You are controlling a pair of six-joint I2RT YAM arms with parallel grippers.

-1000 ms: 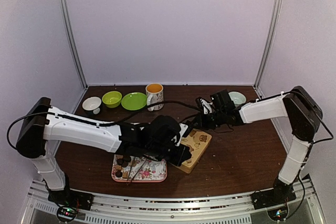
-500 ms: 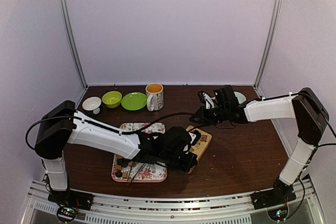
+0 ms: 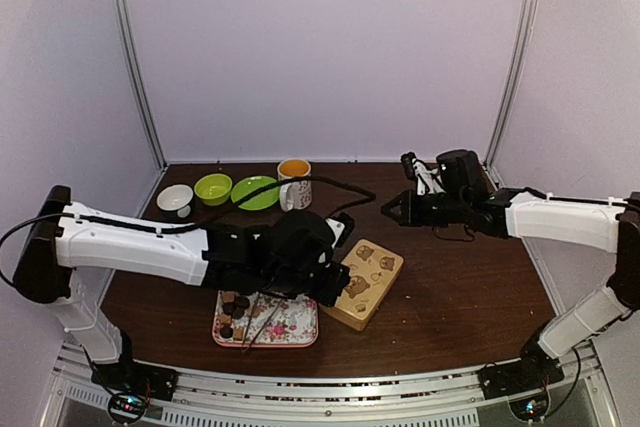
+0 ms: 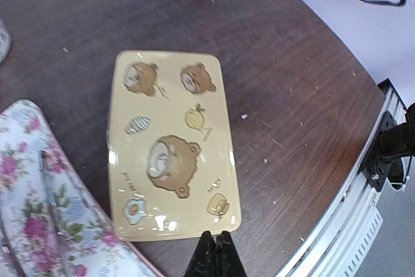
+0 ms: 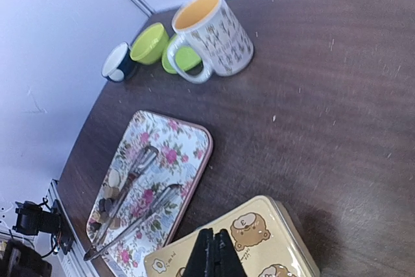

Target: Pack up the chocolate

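The chocolate lies as small dark and pale pieces at the left end of a floral tray; the right wrist view shows the chocolate beside metal tongs. A yellow bear-print tin with its lid on sits just right of the tray. My left gripper is shut and empty, its tip just off the short edge of the tin. Shut and empty too, my right gripper hovers behind the tin, its tip above the lid.
At the back left stand a patterned mug, a green plate, a green bowl and a small white bowl. The table's metal front rail runs along the near edge, in front of the tin.
My left arm has drawn back a little to the left, so more of the lid now shows. My right arm has risen and shifted a little to the right. Both grippers stay shut.
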